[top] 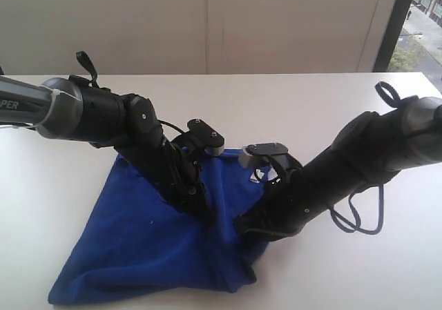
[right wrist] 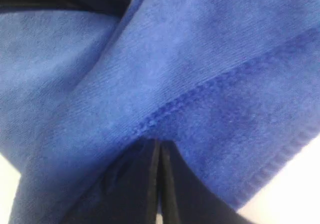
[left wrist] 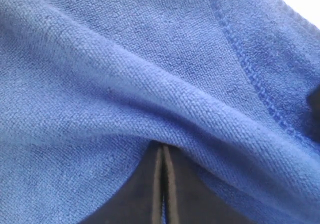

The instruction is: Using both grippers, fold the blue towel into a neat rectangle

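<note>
The blue towel [top: 131, 248] lies bunched on the white table [top: 48, 206]. One long wedge trails toward the near left of the exterior view, and the rest is gathered up between my two arms. The left gripper [left wrist: 162, 151] is pinched closed, fingers pressed together with a fold of cloth draped across the tips. The right gripper [right wrist: 159, 145] is clamped the same way, with the stitched hem [right wrist: 210, 84] running just past its tips. My worry is the grip. The left seems to hold a mid-cloth fold rather than an edge, so if I lift and carry I judge the layers will drag unevenly and the fold will come out skewed. The right bite looks shallow near the hem, and the fuzzy pile could slip free under tension. The grippers also sit close together, so a careless move could bring the arms into contact. The wrist views show me each bite and the stitching. Only the exterior view shows the whole crumpled outline, and there the fingertips are buried in cloth.
</note>
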